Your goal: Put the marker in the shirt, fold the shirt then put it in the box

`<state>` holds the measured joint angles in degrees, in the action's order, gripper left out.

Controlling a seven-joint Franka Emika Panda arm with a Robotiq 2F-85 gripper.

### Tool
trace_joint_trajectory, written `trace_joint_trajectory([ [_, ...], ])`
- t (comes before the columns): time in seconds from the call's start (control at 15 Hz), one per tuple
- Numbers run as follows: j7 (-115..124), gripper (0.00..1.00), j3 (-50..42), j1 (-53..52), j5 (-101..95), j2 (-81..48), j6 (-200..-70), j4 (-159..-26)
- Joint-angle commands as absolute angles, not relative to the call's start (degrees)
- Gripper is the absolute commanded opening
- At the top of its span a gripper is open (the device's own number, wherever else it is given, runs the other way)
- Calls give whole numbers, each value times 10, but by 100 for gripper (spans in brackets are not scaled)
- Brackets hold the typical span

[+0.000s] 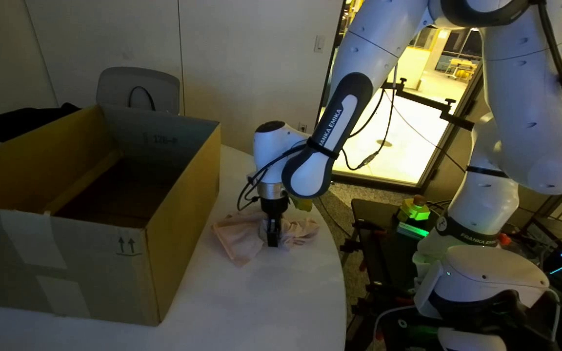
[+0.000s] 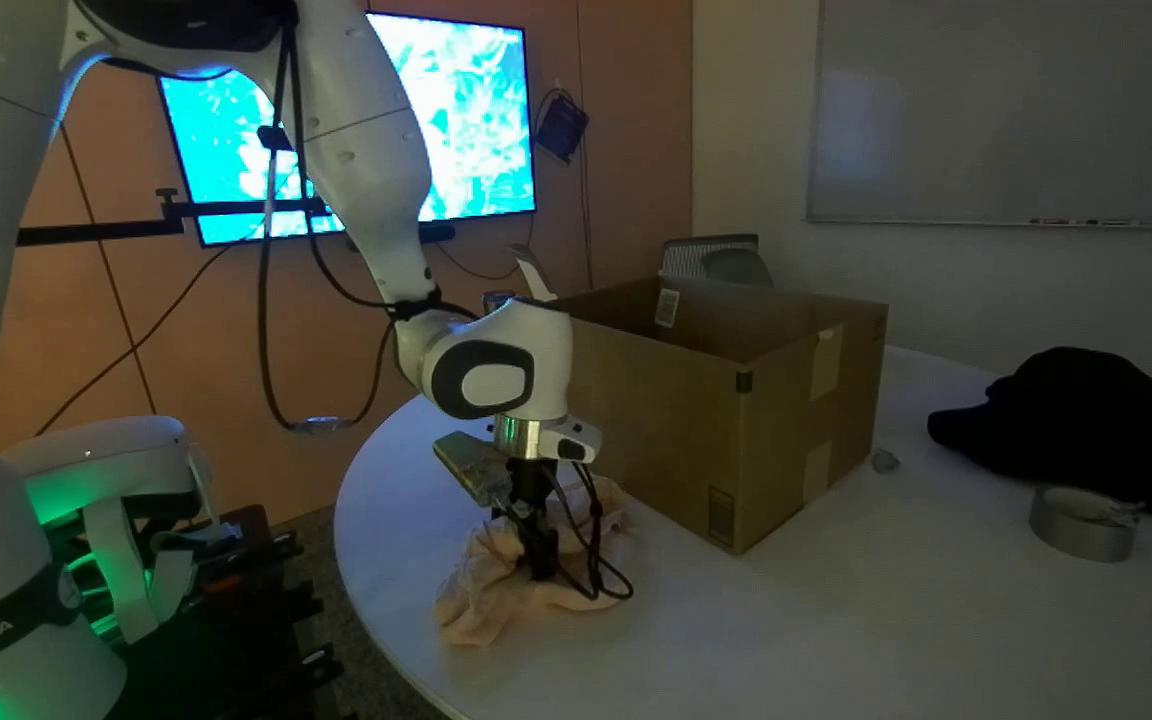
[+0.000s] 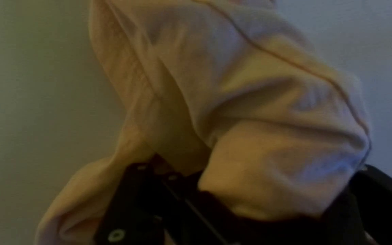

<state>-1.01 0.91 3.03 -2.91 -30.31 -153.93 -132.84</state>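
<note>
Shirt (image 1: 243, 235) lies crumpled on the white table (image 1: 266, 307), just beside the open cardboard box (image 1: 103, 273); I have the gripper (image 1: 272, 242) pointing down into the shirt's folds, jaws pinching bunched pink fabric between them; in an exterior view I see a roll of grey tape (image 2: 1076, 535) near black cloth (image 2: 1086, 415).

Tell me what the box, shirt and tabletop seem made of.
The box: matte brown cardboard, probably corrugated, by its stiff flat walls and printed arrows.
The shirt: thin, soft, dull fabric, perhaps cotton, by its loose wrinkles and seam-like line.
The tabletop: smooth, white, with a soft sheen; laminate or painted board, can't tell which.
</note>
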Motion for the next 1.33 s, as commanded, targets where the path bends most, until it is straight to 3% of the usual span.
trace_joint_trajectory([
  [0.0, -23, 0, 9, 36, -14, -237, -1524, -1374],
  [0.6, -16, 0, 9, 27, -6, -28, -1427, -1447],
  [1.27, 71, 0, 39, -24, 0, 64, -1330, -1344],
])
